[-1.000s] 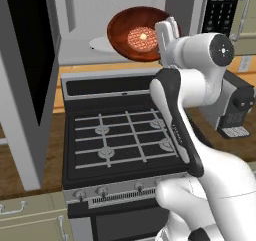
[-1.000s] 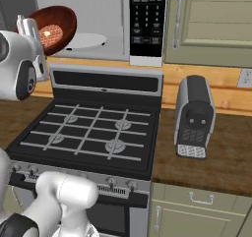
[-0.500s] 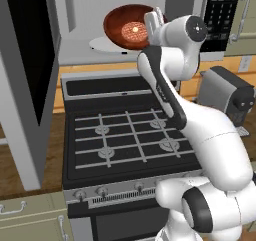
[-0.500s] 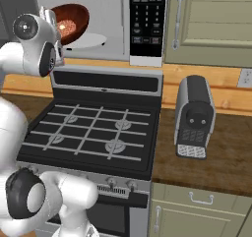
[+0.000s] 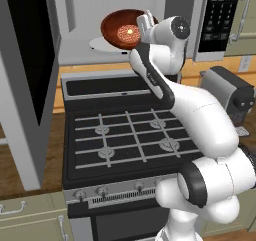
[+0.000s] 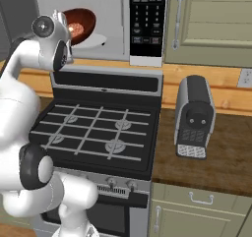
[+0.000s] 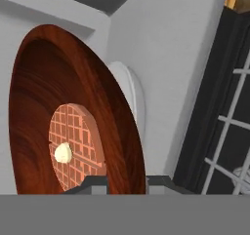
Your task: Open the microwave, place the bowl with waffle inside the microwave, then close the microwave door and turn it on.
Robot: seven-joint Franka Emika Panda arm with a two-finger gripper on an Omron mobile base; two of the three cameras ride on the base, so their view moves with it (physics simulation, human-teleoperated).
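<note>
- Holding the bowl [image 5: 121, 31] by its rim, the pincer [image 5: 144, 24] is nearly closed on it.
- Microwave door [image 5: 27, 85] open; bowl with waffle [image 5: 128, 33] hangs over the turntable [image 6: 97, 40].
- Left: let go, shut door, start.

Glossy reddish-brown bowl [image 5: 123, 29] with wood-like streaks; tan-orange, grid-patterned waffle [image 5: 128, 33] with pale centre; pale grey microwave [image 5: 90, 15] interior; white turntable [image 7: 132, 100] beneath bowl; black keypad panel [image 6: 147, 21].
</note>
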